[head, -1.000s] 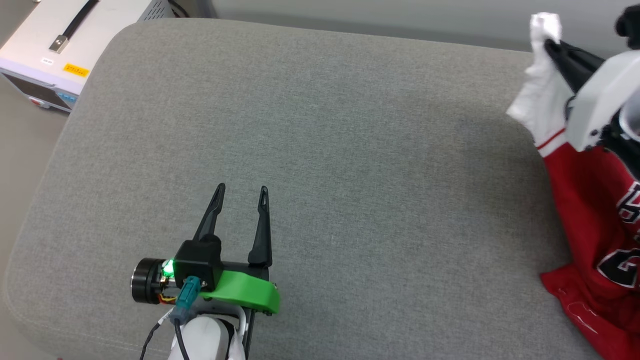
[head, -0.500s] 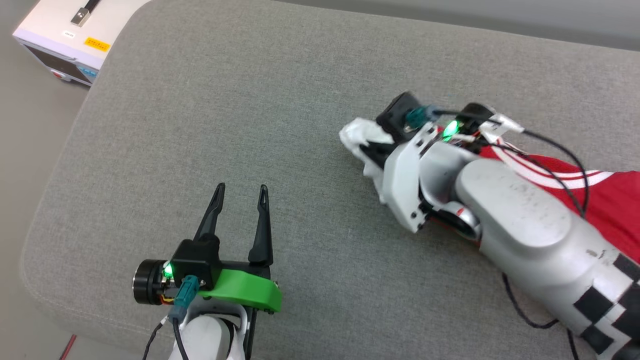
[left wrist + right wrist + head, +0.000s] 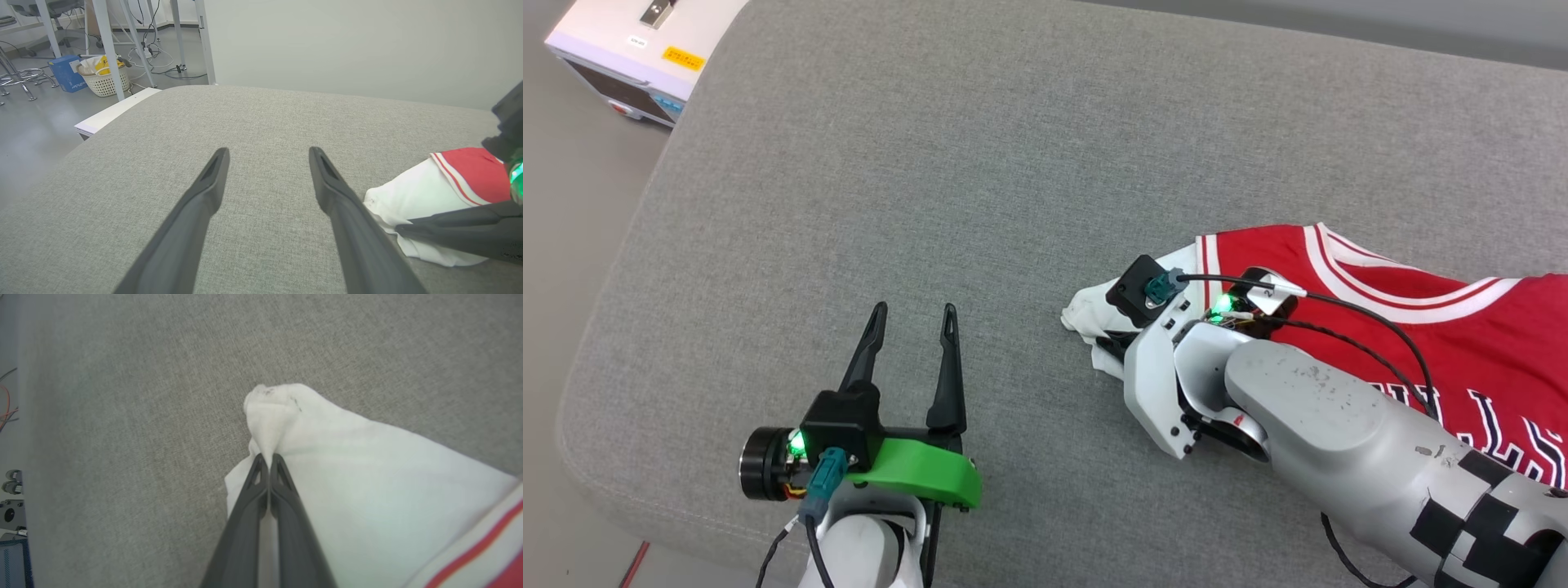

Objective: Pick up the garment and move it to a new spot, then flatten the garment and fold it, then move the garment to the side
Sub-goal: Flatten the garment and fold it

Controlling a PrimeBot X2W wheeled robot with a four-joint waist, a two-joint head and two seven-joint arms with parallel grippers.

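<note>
The garment [image 3: 1462, 343] is a red jersey with white striped trim and black letters, lying on the grey cushion [image 3: 980, 163] at the right. Its white sleeve [image 3: 1086, 314] points left. My right gripper [image 3: 1112, 340] is shut on that sleeve, low over the cushion. In the right wrist view the right gripper [image 3: 268, 458] pinches a bunched fold of the white sleeve [image 3: 367, 477]. My left gripper [image 3: 913, 314] hovers open and empty over the cushion, left of the sleeve. The left wrist view shows the left gripper [image 3: 267, 153] spread wide, with the sleeve [image 3: 421, 196] to its right.
A white equipment box [image 3: 629, 41] stands off the cushion's far left corner. The cushion's rounded left edge [image 3: 596, 351] drops to the floor. In the left wrist view a white basket [image 3: 104, 79], a blue box [image 3: 67, 73] and table legs [image 3: 108, 45] stand on the floor beyond.
My right arm has swung the garment from hanging high at the right down onto the cushion, where it now lies spread. The head camera shifted. The left gripper stayed still.
</note>
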